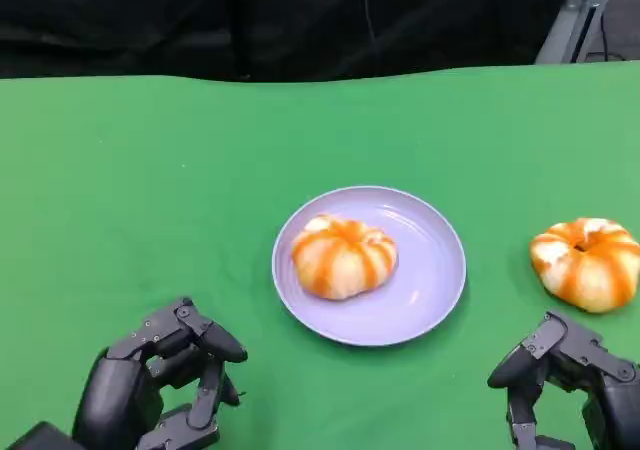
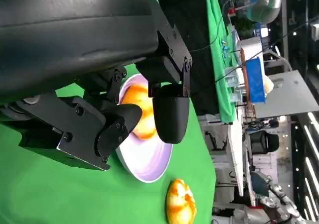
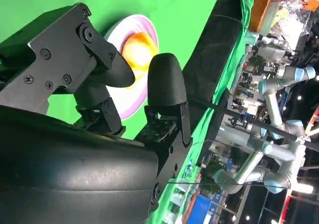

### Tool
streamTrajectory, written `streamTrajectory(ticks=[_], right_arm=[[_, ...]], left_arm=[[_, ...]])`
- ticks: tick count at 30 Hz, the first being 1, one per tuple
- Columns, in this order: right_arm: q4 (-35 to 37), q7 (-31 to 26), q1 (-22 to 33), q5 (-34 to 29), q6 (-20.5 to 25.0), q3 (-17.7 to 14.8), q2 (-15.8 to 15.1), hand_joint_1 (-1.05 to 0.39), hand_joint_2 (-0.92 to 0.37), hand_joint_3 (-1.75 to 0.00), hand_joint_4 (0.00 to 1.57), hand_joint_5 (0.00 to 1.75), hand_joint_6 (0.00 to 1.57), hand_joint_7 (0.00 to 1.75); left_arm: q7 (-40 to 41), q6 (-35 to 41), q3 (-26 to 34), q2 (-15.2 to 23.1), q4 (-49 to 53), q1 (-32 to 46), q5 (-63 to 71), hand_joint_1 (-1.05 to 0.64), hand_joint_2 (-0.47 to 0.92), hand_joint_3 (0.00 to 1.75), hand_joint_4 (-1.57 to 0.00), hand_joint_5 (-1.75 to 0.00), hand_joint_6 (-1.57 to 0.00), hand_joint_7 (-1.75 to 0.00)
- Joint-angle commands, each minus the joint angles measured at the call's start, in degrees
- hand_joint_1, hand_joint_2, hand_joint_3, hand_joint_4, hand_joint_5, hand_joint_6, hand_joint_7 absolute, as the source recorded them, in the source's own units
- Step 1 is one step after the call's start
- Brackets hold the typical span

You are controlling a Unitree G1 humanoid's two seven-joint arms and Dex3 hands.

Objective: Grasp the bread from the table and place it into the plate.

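A round orange-and-white striped bread point(image 1: 343, 256) lies in the lilac plate point(image 1: 435, 282) at the middle of the green table; it shows past my fingers as bread point(image 2: 142, 115) on plate point(image 2: 149, 164) and as bread point(image 3: 138, 50) on plate point(image 3: 147, 24). A second bread of the same kind point(image 1: 588, 263) point(image 2: 180, 202) lies on the cloth to the plate's right. My left hand point(image 1: 165, 380) hovers near the front edge at lower left, holding nothing, fingers apart. My right hand point(image 1: 565, 380) hovers at lower right, just in front of the second bread, empty with fingers apart.
The green cloth point(image 1: 150, 200) covers the table up to a black backdrop point(image 1: 300, 20) at the far edge. A grey metal stand point(image 1: 585, 15) rises at the back right. In the wrist views, lab benches and other robot arms point(image 3: 269, 99) stand beyond the table.
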Motion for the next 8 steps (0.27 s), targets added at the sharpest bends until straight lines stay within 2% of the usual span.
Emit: streamTrajectory(ticks=[1,8], right_arm=[[0.15,-0.17,0.34,0.0,-0.03,-0.6,-0.56,0.05,-0.4,-1.34,0.76,1.72,0.7,1.42],[0.25,-0.33,0.64,-0.4,-0.37,-0.74,-0.66,0.03,-0.4,-1.34,0.76,1.73,0.7,1.42]], left_arm=[[-0.88,-0.98,0.71,0.43,0.42,-0.23,-0.24,0.03,0.56,1.13,-0.73,-1.68,-0.71,-1.4],[-1.39,-0.69,1.05,0.17,0.13,-0.1,-0.71,0.02,0.56,1.14,-0.74,-1.67,-0.72,-1.39]])
